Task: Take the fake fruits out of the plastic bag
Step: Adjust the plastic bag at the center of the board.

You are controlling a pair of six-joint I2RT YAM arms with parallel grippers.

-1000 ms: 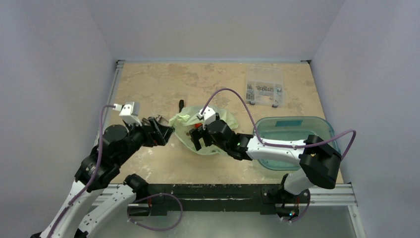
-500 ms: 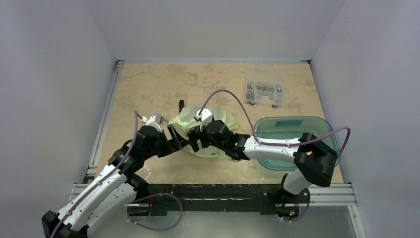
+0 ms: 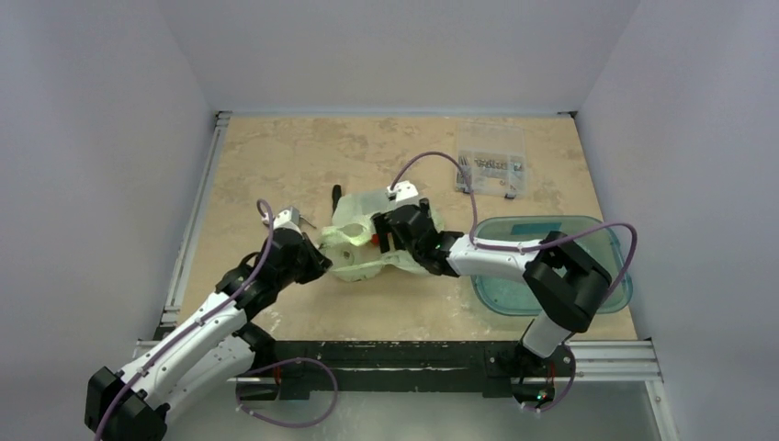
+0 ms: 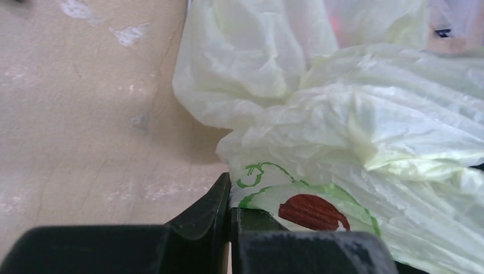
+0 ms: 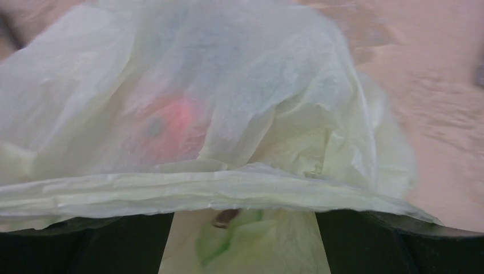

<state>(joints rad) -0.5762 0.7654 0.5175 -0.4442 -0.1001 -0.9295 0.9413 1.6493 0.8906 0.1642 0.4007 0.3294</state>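
Observation:
The plastic bag [image 3: 363, 257] lies crumpled at the table's middle, pale green and translucent, with a red and green print [image 4: 311, 211] on it. My left gripper [image 3: 319, 261] is at the bag's left edge, and its jaws [image 4: 229, 197] are shut on a fold of the film. My right gripper [image 3: 384, 235] stands open at the bag's top right. The film lies at its fingertips. A red fruit [image 5: 171, 123] shows blurred through the bag, and as a red spot [image 3: 377, 241] from above. Other fruits are hidden.
A teal see-through tub [image 3: 597, 241] stands at the right, partly under my right arm. A clear parts box [image 3: 491, 158] sits at the back right. A small black object [image 3: 336, 194] lies just behind the bag. Metal rails [image 3: 197, 211] line the table's left and near edges.
My left gripper reached in to the bag's left edge and shut on it. The right gripper shifted back and right, staying open.

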